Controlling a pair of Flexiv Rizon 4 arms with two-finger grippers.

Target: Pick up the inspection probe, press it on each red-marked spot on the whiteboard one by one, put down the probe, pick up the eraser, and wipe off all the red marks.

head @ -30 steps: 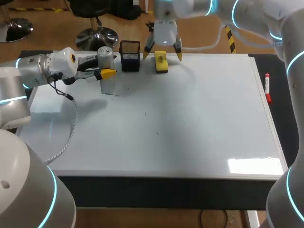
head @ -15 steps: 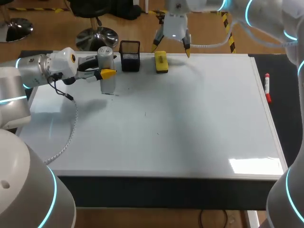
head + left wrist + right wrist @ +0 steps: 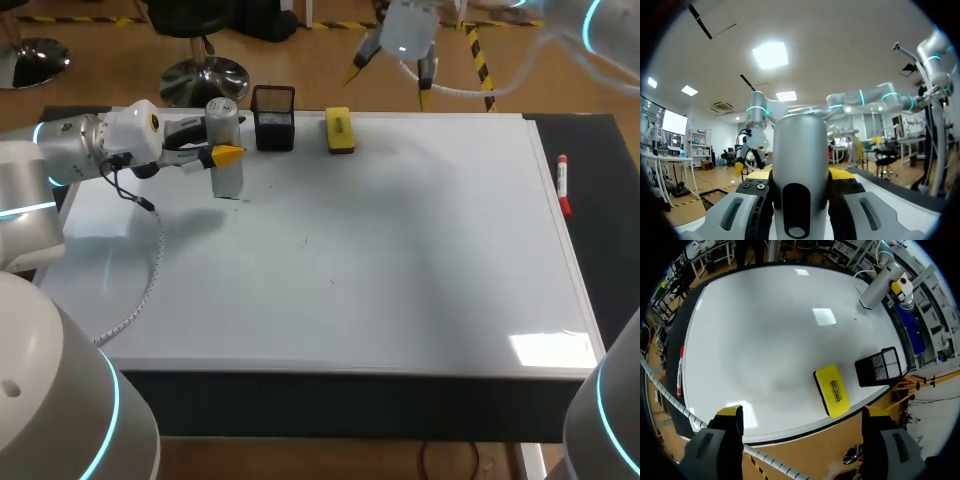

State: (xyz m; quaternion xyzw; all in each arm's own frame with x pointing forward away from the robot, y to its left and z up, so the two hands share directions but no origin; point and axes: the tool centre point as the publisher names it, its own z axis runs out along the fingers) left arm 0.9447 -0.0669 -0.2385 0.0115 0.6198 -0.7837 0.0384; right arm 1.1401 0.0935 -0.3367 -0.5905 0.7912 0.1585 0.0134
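The grey cylindrical probe (image 3: 229, 177) stands upright on the whiteboard (image 3: 400, 250) near its far left. My left gripper (image 3: 222, 152) is shut on it from the side. In the left wrist view the probe (image 3: 800, 165) fills the space between the fingers (image 3: 839, 173). The yellow eraser (image 3: 339, 130) lies at the board's far edge. My right gripper (image 3: 392, 78) hangs open above and behind that edge, apart from the eraser (image 3: 832, 390), with nothing between its yellow fingertips (image 3: 730, 412). I see no red marks on the board, only two tiny dark specks.
A black mesh pen cup (image 3: 274, 117) stands between the probe and the eraser. A red marker (image 3: 563, 184) lies on the dark strip to the right of the board. The left arm's cable (image 3: 150, 270) trails over the board's left part.
My right gripper has risen and drawn back to the right, away from the eraser, still open. The left arm and the probe have not moved.
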